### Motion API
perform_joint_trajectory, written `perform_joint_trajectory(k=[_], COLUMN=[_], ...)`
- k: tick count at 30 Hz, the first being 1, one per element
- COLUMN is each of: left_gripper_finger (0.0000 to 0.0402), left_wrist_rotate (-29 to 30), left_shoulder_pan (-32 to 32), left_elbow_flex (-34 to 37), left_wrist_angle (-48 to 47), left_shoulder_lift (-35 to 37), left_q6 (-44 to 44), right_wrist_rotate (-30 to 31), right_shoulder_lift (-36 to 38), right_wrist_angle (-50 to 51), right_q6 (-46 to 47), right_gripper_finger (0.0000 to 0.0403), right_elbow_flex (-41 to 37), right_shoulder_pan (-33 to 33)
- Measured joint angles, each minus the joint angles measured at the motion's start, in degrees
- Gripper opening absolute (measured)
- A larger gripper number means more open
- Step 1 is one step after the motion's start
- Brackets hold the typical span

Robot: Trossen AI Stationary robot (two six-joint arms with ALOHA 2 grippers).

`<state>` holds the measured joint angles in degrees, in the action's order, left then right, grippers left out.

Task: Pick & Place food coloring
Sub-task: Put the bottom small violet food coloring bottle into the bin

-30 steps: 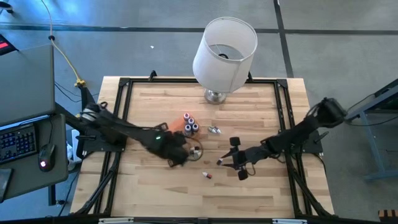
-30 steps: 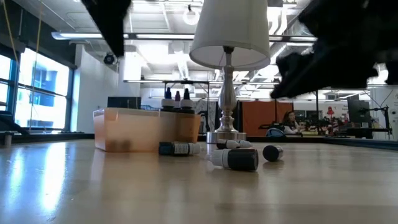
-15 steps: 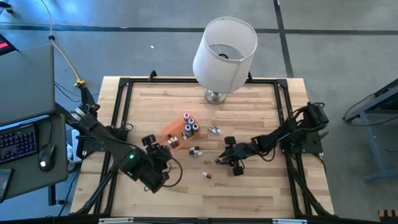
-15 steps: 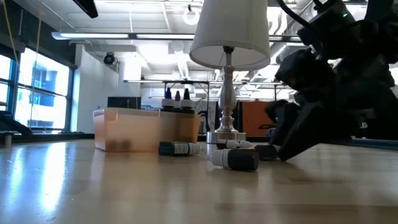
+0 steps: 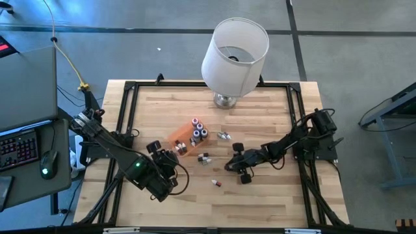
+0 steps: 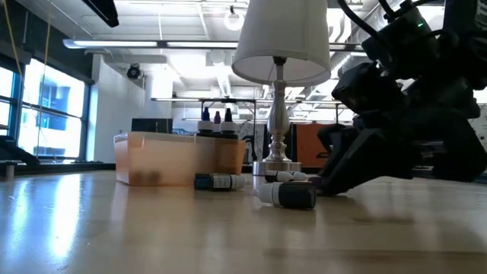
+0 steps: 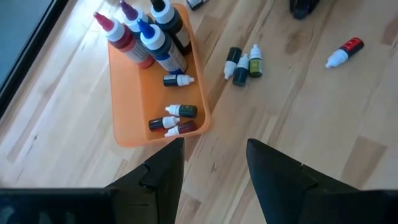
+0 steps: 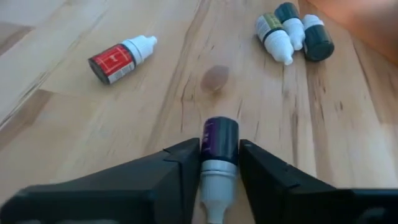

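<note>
Right end effector (image 8: pixel 219 163) just dropped low to the wooden surface (image 8: pixel 93 118) and slid a bit toward the orange plastic tray (image 7: pixel 137 106); now its fingers pinch a small purple-labelled dropper bottle (image 8: pixel 219 149) lying between them. Grab looks done, lift comes next. Left end effector (image 7: pixel 214 165) pulled back from the tray, fingers spread, empty.

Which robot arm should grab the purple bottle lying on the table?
The right one. Its hand already has the purple bottle between its fingers, while the left hand hangs open beside the orange tray.
</note>
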<state>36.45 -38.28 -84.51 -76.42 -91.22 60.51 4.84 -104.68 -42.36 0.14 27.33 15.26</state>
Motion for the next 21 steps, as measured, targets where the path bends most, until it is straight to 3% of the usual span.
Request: perform_joint_trajectory(k=[4,7,11,15,21], left_gripper_finger=[0.0170,0.0170,0.0170,0.0170,0.0170], left_wrist_rotate=[0.41,0.45,0.60,0.76,0.47], left_shoulder_pan=[0.00,0.00,0.04,0.04,0.02], left_elbow_flex=[0.00,0.00,0.00,0.00,-0.02], left_wrist_angle=[0.09,0.07,0.00,0.12,0.46], left_shoulder_lift=[0.00,0.00,0.00,0.00,0.00], left_q6=[0.25,0.28,0.28,0.28,1.49], right_wrist_rotate=[-0.79,0.09,8.65,19.95,21.72], right_shoulder_lift=[-0.19,-0.34,-0.20,-1.94,-10.43], right_wrist_angle=[-2.73,-7.39,-9.02,-3.06,16.60], right_q6=[0.32,1.26,0.85,-3.99,-2.62], right_gripper_finger=[0.0068,0.0066,0.0074,0.0087,0.0068], right_elbow_flex=[-0.02,2.13,11.14,23.59,41.45], right_shoulder_pan=[0.00,-0.17,0.13,-0.44,-3.32])
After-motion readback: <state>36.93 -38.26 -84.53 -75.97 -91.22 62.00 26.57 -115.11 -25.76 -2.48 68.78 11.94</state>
